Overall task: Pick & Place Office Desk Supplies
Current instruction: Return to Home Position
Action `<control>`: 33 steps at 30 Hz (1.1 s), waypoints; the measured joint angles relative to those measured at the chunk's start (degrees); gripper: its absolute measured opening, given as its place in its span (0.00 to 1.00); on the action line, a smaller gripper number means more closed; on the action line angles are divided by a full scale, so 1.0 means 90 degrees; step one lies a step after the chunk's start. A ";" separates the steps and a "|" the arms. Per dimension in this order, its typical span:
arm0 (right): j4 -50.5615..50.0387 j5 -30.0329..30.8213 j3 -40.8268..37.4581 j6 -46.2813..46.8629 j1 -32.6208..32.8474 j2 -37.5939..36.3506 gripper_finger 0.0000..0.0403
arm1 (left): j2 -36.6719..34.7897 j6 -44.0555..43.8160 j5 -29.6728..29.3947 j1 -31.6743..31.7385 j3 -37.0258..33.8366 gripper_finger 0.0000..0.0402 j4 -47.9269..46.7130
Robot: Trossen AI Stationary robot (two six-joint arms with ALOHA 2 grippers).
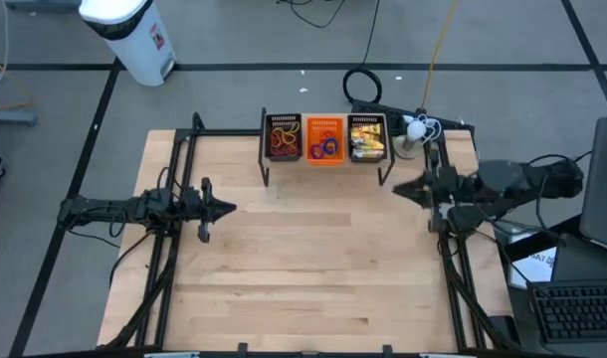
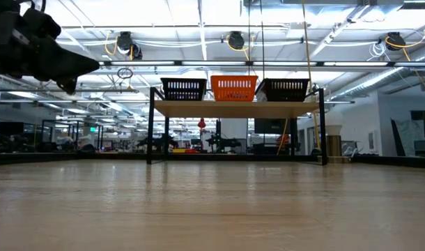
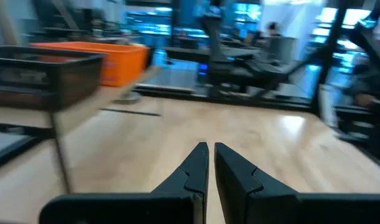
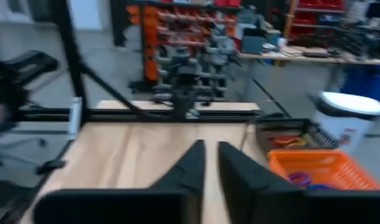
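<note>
Tools first: the left tool (image 1: pixel 227 208) hangs over the desk (image 1: pixel 303 288) close to the left edge, about halfway between the near and far edges. Its fingers (image 3: pixel 191 174) are drawn together to a thin slit and grip nothing. The right tool (image 1: pixel 401 189) hangs near the right edge, toward the far right corner and just off the end of the shelf (image 2: pixel 233 108). Its fingers are likewise almost touching, with nothing between them.

Judging by this, the sorting and shelving are done and the step in hand is the retreat to rest. The next move calls only for each arm to fold back toward its own side. The right one needs to keep wide of the shelf leg beside it; no grasp is needed.

Count, outward from the tools:
- One shelf, standing at the middle of the far edge.
- Three bins side by side on it: a left black bin (image 2: pixel 183 89), an orange bin (image 2: pixel 233 88) in the middle and a right black bin (image 2: pixel 286 90).
- The left black bin holds a tangle of orange-red rubber bands (image 1: pixel 283 138); there are several, too knotted to number.
- The orange bin holds blue and purple rings (image 1: pixel 326 148), a few at least.
- The right black bin holds a small heap of yellow-and-white pieces (image 1: pixel 367 144), whose number I cannot tell.
- No supply shows loose on the desk.
</note>
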 joint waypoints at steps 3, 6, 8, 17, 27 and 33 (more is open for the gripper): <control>0.0454 0.0027 -0.1080 0.0145 0.0289 -0.0937 0.03 | 0.0000 -0.0008 -0.0423 0.0000 0.0096 0.06 -0.0059; 0.0856 0.0031 -0.1840 0.0205 0.0336 -0.1635 0.01 | -0.0001 0.0052 -0.0453 0.0000 0.0407 0.02 -0.0223; 0.1146 0.0028 -0.2220 0.0138 0.0343 -0.2001 0.00 | -0.0001 0.0136 -0.0455 -0.0019 0.0733 0.01 -0.0481; 0.2022 -0.0302 -0.3525 -0.0077 0.0344 -0.2891 0.00 | -0.0344 0.0963 -0.0770 -0.0192 0.1412 0.01 -0.0737; 0.2207 -0.0499 -0.4292 0.0314 0.0343 -0.3599 0.00 | -0.0338 0.1037 -0.0838 -0.0335 0.1384 0.01 -0.0812; 0.2486 -0.0498 -0.4699 0.0420 0.0341 -0.3753 0.00 | -0.0186 0.0741 -0.0837 -0.0362 0.1186 0.01 -0.0877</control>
